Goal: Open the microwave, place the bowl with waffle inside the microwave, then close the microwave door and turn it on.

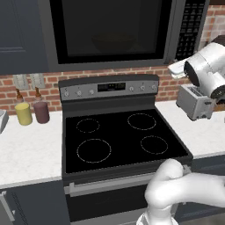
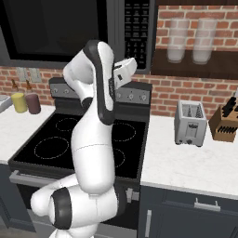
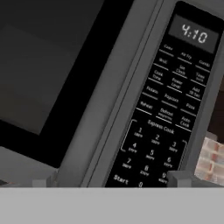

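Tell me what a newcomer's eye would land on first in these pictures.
The large dark-grey microwave hangs shut above the black four-ring stove, its black keypad strip with a lit clock close before the hand camera. The white arm's open gripper is raised toward that keypad. A silver toaster sits on the right counter.

Glossy white rounded arm (image 2: 95, 139), dark grey joint bands; bulbous white base segment, smooth casing

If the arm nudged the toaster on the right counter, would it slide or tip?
The toaster looks boxy with a broad flat base, so it would probably slide on the smooth white counter rather than tip. Its metallic shell suggests rigid sides, likely slippery for a pinch grip.
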Robot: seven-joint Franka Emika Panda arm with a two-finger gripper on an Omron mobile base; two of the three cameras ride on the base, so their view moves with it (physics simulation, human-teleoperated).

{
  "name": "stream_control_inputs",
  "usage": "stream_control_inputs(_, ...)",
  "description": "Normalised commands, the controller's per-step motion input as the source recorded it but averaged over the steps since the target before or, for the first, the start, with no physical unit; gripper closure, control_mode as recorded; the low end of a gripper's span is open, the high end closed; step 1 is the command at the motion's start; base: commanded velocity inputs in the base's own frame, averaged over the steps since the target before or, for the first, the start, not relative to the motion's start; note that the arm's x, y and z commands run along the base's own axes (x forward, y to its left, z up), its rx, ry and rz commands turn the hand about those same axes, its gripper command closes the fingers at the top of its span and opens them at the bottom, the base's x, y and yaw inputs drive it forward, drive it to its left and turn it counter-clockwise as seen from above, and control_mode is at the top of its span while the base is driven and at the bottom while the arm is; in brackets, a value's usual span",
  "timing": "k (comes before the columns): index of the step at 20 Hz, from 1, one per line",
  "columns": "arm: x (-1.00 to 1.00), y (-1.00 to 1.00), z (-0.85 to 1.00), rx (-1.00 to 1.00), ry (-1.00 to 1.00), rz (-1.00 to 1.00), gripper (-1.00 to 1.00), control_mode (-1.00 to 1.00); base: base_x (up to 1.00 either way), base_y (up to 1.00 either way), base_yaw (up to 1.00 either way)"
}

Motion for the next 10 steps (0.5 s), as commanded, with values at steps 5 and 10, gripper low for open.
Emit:
stream_control_inputs(5, 0.00, -0.11, 0.00, 0.00, 0.16, -0.14, -1.00, -1.00, 0.00, 0.00, 0.00)
stream_control_inputs(10, -0.02, -0.41, 0.09, 0.04, 0.07, 0.00, -1.00, -1.00, 0.00, 0.00, 0.00)
